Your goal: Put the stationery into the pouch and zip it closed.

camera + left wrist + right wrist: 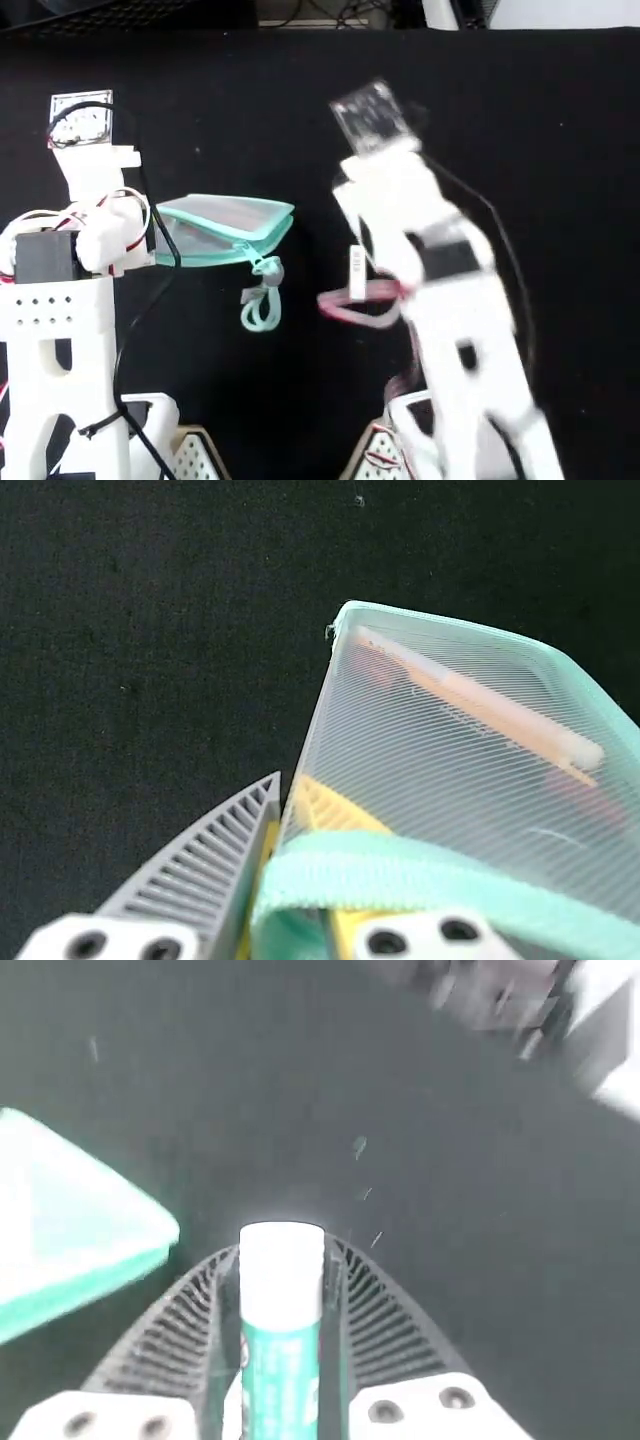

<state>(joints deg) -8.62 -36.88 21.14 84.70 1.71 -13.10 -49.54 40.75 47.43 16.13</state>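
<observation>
The light is bright and even, and the black table swallows any shadows. In the high view the left arm shows up sharp and clear, while the right arm is smeared by blur. The glue stick has a glaring cap. To its left the pouch is out of focus.

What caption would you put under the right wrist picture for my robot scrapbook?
The right arm's jaws clamp a white-and-green stick over the black table, mint pouch nearby.
</observation>
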